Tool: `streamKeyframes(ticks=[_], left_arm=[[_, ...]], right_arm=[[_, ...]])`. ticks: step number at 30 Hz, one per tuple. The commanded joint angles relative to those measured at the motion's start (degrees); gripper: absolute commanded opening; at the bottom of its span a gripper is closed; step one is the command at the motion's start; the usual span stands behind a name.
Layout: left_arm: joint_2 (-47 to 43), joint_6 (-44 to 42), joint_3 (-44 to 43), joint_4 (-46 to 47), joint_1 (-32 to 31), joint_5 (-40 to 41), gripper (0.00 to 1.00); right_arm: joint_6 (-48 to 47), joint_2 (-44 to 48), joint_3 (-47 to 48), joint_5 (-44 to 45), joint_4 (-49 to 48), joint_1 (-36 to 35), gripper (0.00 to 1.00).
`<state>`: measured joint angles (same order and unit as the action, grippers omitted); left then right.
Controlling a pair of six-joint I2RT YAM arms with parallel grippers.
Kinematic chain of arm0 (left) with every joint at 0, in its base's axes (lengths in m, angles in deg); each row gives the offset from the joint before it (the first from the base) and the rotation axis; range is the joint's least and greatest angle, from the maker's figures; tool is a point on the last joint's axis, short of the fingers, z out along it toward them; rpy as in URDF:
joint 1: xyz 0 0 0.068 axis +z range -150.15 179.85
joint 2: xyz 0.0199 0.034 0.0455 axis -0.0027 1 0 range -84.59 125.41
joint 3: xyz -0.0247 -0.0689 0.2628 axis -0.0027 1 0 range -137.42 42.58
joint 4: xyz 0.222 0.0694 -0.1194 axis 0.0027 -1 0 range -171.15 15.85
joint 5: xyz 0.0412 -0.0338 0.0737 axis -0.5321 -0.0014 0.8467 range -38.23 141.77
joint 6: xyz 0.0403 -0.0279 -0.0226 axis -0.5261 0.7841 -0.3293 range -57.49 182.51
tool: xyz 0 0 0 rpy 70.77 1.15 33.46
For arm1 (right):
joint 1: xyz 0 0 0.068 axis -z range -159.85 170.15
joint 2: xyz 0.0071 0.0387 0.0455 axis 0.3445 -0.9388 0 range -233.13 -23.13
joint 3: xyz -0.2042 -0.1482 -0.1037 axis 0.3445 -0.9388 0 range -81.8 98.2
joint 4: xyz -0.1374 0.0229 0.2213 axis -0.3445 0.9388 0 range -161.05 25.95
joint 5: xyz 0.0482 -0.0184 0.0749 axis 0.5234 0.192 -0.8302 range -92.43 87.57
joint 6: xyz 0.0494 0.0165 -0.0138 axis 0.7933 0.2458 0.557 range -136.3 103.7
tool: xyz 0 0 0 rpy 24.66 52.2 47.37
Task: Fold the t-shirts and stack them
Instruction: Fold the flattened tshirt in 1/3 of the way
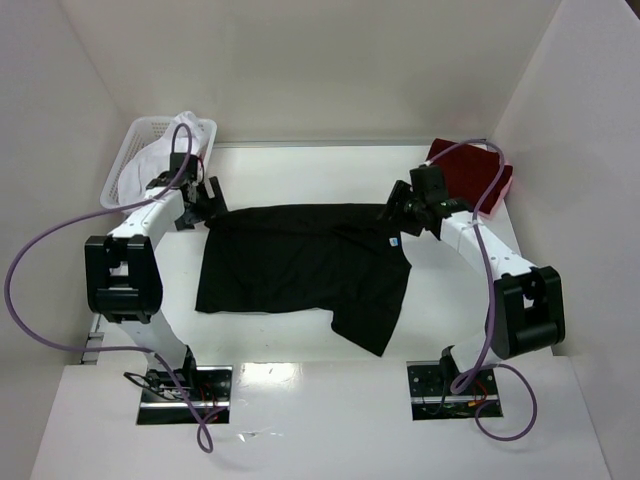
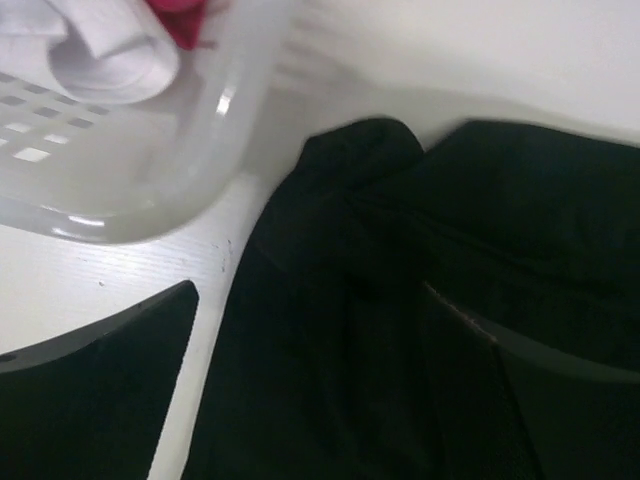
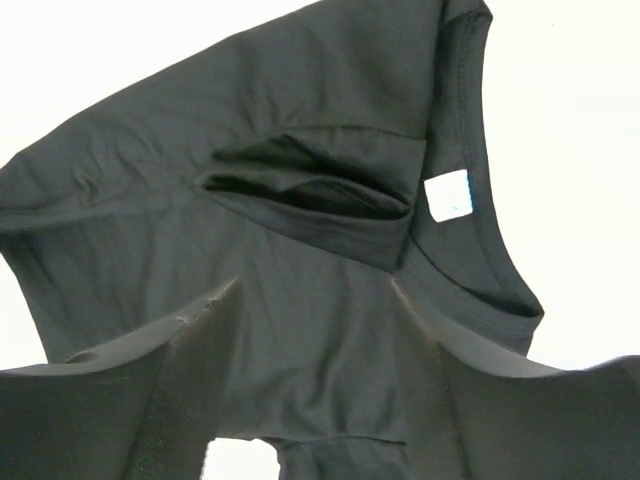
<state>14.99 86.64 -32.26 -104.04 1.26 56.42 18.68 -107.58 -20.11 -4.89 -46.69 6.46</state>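
A black t-shirt (image 1: 300, 265) lies spread on the white table, with its blue neck label (image 1: 393, 241) near the right side. My left gripper (image 1: 207, 207) is open over the shirt's far left corner; in the left wrist view (image 2: 308, 300) black cloth (image 2: 400, 250) lies between the wide-apart fingers. My right gripper (image 1: 393, 214) is open over the shirt's far right edge by the collar; in the right wrist view (image 3: 315, 295) the cloth (image 3: 300, 230) and the label (image 3: 448, 195) lie under it. A folded dark red t-shirt (image 1: 475, 172) lies at the back right.
A white lattice basket (image 1: 135, 150) stands at the back left, close to my left arm, holding a white t-shirt (image 1: 165, 155) and a bit of red cloth (image 2: 185, 20). White walls enclose the table on three sides.
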Motion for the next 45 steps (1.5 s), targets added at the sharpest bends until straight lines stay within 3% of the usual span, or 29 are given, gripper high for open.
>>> streamKeyframes(ticks=[1,5,10,15,16,18,20,21,31,39,45], left_arm=[[-6.68,-0.40,-0.70,2.47,0.00,-7.86,0.99],[-6.68,-0.40,-2.06,2.99,0.00,-9.85,0.98],[-5.37,-0.40,-3.73,5.15,0.00,-14.81,0.86],[-0.01,0.90,-3.03,10.75,0.00,-19.34,0.72],[1.23,1.00,-3.03,10.82,0.00,-19.42,0.62],[3.26,1.62,-3.64,11.18,0.00,-19.78,0.55],[6.98,1.62,-4.17,11.34,0.00,-19.95,0.33],[7.86,1.62,-4.52,11.11,0.00,-20.18,0.31],[10.23,0.39,-3.28,4.03,-2.20,-18.89,0.21],[5.89,0.39,-0.75,-4.15,-2.20,-12.45,0.21],[3.78,0.91,1.72,-5.20,-2.20,-11.26,0.22]], right_arm=[[-0.35,1.70,3.47,2.54,-1.33,-0.46,0.74],[-1.93,-3.82,6.22,0.90,-2.96,-0.46,0.73],[-2.81,-9.97,8.84,-0.54,-5.90,-0.46,0.66],[-4.85,-16.72,11.32,-2.15,-8.74,-0.46,0.48],[-4.92,-17.79,11.43,-2.82,-8.81,-0.46,0.45],[-5.28,-19.36,12.04,-3.45,-9.42,-0.46,0.41],[-5.45,-22.25,12.66,-4.92,-9.95,-1.26,0.37],[-5.45,-22.83,12.93,-5.28,-9.95,-1.60,0.37],[-5.45,-22.16,10.48,-6.95,-9.33,-3.27,0.34],[-5.45,-17.07,4.19,-8.80,-9.33,-3.27,0.34],[-5.45,-14.49,0.95,-9.33,-9.33,-3.27,0.33]])
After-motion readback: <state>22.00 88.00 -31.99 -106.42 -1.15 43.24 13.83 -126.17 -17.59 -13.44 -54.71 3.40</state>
